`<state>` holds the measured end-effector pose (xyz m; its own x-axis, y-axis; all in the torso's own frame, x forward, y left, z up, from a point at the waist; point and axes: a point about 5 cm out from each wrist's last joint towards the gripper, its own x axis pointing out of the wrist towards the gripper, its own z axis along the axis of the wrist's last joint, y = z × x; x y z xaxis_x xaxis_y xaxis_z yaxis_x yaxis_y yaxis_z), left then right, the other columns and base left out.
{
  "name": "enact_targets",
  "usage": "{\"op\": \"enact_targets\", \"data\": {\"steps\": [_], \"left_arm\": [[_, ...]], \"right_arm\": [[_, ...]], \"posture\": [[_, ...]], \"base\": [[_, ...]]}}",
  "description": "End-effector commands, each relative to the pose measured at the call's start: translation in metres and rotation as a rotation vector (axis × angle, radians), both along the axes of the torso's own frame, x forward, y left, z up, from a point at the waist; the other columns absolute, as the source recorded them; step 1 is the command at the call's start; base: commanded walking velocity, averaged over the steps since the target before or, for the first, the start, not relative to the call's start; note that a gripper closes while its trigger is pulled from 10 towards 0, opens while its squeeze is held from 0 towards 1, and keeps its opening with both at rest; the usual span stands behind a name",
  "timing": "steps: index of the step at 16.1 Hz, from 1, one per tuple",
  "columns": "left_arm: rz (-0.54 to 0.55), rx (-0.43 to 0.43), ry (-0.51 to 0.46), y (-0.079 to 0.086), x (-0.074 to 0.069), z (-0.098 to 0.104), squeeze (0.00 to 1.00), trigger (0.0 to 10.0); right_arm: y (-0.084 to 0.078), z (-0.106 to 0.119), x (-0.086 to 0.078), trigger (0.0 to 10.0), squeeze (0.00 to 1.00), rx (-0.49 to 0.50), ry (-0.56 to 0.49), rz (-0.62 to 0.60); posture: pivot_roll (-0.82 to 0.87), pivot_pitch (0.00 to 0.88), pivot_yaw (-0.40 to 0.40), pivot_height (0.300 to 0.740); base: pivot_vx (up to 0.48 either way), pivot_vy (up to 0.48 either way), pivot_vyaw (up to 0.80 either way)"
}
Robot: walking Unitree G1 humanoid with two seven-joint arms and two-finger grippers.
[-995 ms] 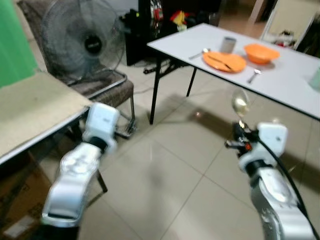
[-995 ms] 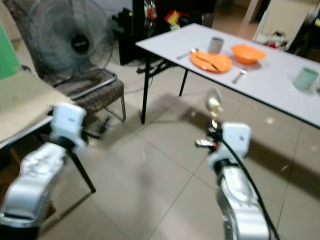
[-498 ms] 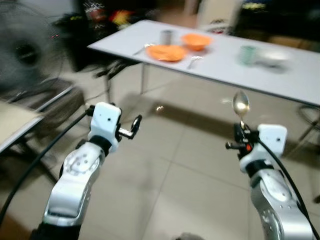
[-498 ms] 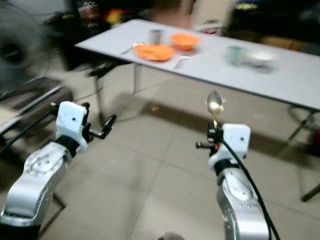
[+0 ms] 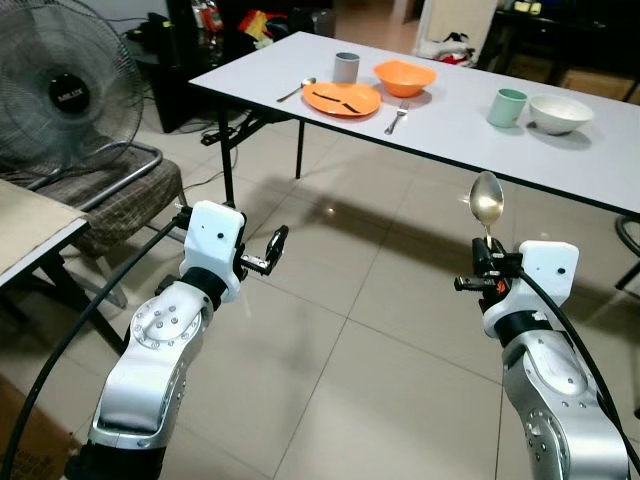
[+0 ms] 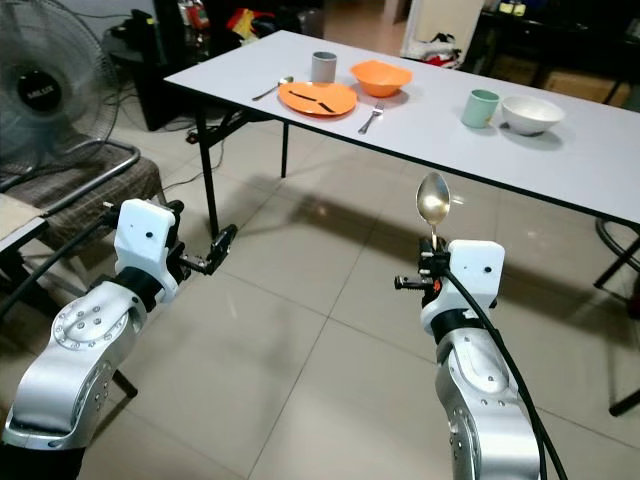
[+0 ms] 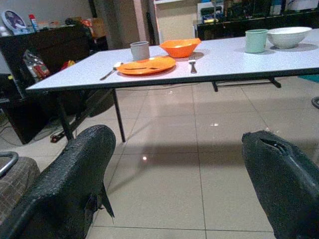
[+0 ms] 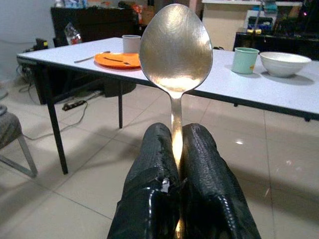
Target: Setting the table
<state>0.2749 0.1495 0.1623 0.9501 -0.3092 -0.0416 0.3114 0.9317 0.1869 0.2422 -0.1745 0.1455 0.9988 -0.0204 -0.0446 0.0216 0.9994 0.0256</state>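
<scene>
My right gripper (image 5: 487,264) is shut on the handle of a metal spoon (image 5: 487,198), held upright over the tiled floor, short of the long white table (image 5: 450,135). In the right wrist view the fingers (image 8: 152,164) clamp the spoon (image 8: 175,47) on both sides. My left gripper (image 5: 277,245) is open and holds nothing, level with the right one; its fingers (image 7: 75,189) stand wide apart. On the table lie an orange plate (image 5: 341,98), an orange bowl (image 5: 404,76), a grey cup (image 5: 346,67), a fork (image 5: 397,121), a green cup (image 5: 507,107) and a white bowl (image 5: 560,113).
A standing fan (image 5: 70,95) and a metal-framed chair (image 5: 115,195) are at my left, with a beige tabletop corner (image 5: 25,225) beside them. A second spoon (image 5: 298,90) lies left of the plate. Dark furniture (image 5: 200,35) stands behind the table's left end.
The camera has swung toward the white table, which now shows sharply with its far end in view. The spoon stays upright in the right gripper. The left gripper has shifted a short way.
</scene>
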Motion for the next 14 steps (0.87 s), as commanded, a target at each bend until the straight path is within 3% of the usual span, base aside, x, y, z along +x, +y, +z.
{"op": "enact_targets", "data": {"steps": [1, 6, 12, 14], "left_arm": [[-0.015, -0.007, -0.004, -0.002, 0.002, 0.002, 0.00, 10.0], [-0.012, -0.011, -0.004, -0.001, 0.003, 0.002, 0.00, 10.0], [0.044, -0.002, -0.012, 0.008, 0.005, 0.002, 0.00, 10.0], [0.088, 0.016, -0.016, 0.014, 0.005, 0.001, 0.00, 10.0]], "right_arm": [[-0.004, 0.002, -0.001, 10.0, 0.00, 0.000, 0.002, -0.018], [-0.004, 0.001, -0.002, 10.0, 0.00, -0.003, 0.006, -0.025], [-0.004, 0.001, 0.000, 10.0, 0.00, -0.026, 0.010, -0.010], [0.001, 0.000, 0.001, 10.0, 0.00, -0.089, 0.016, 0.017]], "posture": [[0.00, 0.000, -0.039, 0.740], [-0.01, 0.000, -0.036, 0.740], [0.00, 0.000, -0.044, 0.740], [0.00, 0.000, -0.050, 0.740]], "base": [[0.266, 0.000, -0.80], [0.277, 0.000, -0.80], [0.301, 0.000, 0.00], [0.293, 0.000, 0.00]]}}
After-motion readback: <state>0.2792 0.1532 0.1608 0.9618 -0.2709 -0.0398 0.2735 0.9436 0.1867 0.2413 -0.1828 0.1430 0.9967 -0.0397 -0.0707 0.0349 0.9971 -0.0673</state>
